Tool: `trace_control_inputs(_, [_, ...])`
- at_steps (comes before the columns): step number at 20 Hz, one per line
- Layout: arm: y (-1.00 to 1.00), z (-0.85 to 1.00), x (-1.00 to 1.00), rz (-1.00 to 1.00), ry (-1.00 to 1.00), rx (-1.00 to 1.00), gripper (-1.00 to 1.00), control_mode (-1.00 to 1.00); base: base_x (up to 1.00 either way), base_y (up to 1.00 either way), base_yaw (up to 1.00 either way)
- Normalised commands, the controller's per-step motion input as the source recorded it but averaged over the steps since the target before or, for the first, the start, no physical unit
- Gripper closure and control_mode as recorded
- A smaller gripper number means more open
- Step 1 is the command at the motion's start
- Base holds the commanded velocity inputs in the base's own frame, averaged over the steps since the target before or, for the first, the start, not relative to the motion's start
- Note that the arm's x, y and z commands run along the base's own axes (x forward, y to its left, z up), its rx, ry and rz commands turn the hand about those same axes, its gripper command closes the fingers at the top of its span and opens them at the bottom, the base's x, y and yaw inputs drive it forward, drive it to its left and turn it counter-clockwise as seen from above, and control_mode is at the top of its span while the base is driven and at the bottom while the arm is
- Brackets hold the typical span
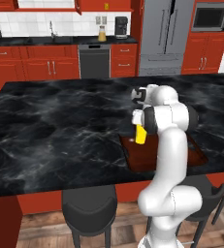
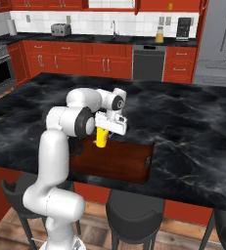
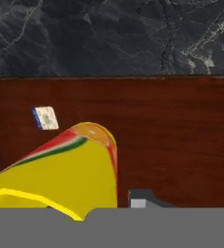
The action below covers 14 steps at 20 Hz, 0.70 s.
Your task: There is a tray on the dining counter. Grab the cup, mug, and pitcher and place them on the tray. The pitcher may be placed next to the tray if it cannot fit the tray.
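The cup (image 2: 101, 137) stands on the tray (image 2: 129, 163) at its 9 o'clock end; whether the end effector (image 2: 106, 131) grips it, I cannot tell. Next likely: release, retreat upward.

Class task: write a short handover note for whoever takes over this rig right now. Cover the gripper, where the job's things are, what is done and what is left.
Gripper: over the far left part of the tray, at the cup; whether its jaws are closed on the cup cannot be told.
Cup: yellow, fruit mark showing, upright at the tray; whether it rests on the wood is unclear.
Tray: on the dining counter, near the front edge.
Pitcher: on the far worktop beside the coffee maker.
Done: cup brought to the tray.
Left: confirm the cup's release, find and fetch the mug, fetch the pitcher.
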Motion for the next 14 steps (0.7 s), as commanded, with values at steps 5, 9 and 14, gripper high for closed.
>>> trace_control_inputs(5, [0.13,-0.14,-0.49,0.15,-0.10,0.04,-1.00,-1.00,0.00,0.00,0.00])
trace_control_inputs(9, [0.36,0.05,-0.61,0.16,-0.13,0.00,-1.00,-1.00,0.00,0.00,0.00])
trace_control_inputs(14, [0.32,0.36,-0.77,0.13,-0.25,0.00,-1.00,-1.00,0.00,0.00,0.00])
